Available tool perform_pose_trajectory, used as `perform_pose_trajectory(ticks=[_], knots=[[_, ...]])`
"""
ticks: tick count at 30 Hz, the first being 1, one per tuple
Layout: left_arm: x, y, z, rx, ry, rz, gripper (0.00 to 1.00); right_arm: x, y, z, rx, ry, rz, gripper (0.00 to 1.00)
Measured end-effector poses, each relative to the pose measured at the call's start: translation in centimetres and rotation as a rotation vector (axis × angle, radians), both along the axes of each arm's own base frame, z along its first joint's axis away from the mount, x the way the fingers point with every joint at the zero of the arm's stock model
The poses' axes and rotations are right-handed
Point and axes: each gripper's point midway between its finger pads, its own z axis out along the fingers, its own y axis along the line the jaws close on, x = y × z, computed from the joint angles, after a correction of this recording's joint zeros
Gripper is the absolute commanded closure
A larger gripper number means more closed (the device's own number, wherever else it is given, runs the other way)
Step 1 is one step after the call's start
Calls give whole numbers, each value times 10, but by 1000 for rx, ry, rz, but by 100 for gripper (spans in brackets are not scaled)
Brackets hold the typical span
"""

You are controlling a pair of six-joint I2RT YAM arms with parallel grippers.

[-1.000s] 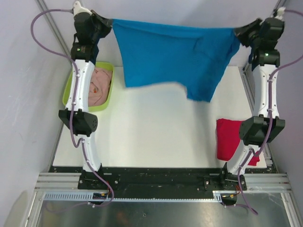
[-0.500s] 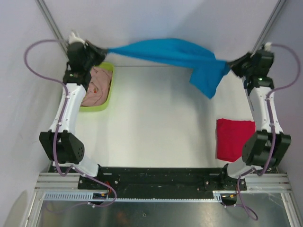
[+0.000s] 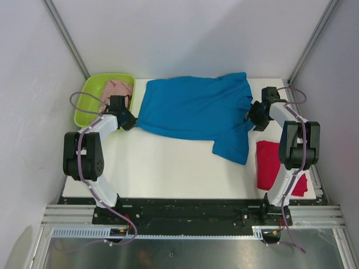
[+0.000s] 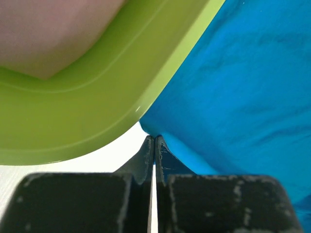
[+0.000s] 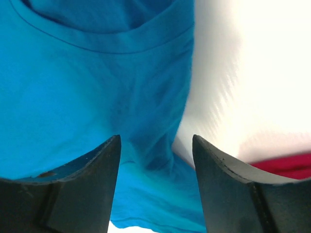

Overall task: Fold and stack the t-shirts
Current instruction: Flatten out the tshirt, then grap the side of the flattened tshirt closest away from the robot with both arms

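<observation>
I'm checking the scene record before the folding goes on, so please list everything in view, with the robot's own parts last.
blue t-shirt: one, bright blue, spread flat across the far middle of the table
red t-shirt: one, red, folded, at the right side of the table beside the right arm
pink t-shirt: one, pale pink, bunched inside the tray
tray: one, lime green, far left corner of the table
table: one, white, under everything
left gripper: one, black, shut on the blue t-shirt's left corner, next to the tray
right gripper: one, black, jaws open, over the blue t-shirt's right edge
</observation>
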Motion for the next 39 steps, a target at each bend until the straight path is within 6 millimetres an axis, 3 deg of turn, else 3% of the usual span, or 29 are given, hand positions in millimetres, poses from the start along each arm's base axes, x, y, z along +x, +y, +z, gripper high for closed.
perform_pose_trajectory(ticks=[4, 7, 9, 11, 14, 18, 29, 36, 39], knots=[[3, 2, 1, 15, -14, -8, 100, -9, -12, 11, -85, -3, -13, 33], [2, 2, -1, 19, -17, -14, 100, -24, -17, 32, -125, -43, -31, 36], [-2, 2, -4, 20, -9, -15, 100, -39, -17, 44, -141, -72, -37, 42], [-6, 2, -7, 21, 0, -16, 100, -56, -11, 48, -140, -92, -30, 56], [-11, 2, -10, 21, 11, -17, 100, -81, 3, 36, -132, -77, -3, 74], [-14, 3, -10, 26, 12, -23, 100, -113, 29, 0, -116, 8, 60, 80], [-20, 3, -9, 32, 12, -31, 100, -139, 52, -35, -99, 50, 95, 85], [-20, 3, -7, 35, 7, -34, 100, -146, 111, -36, -79, -3, 225, 85], [-20, 3, -7, 35, 7, -35, 100, -143, 126, -36, -64, -25, 241, 85]])
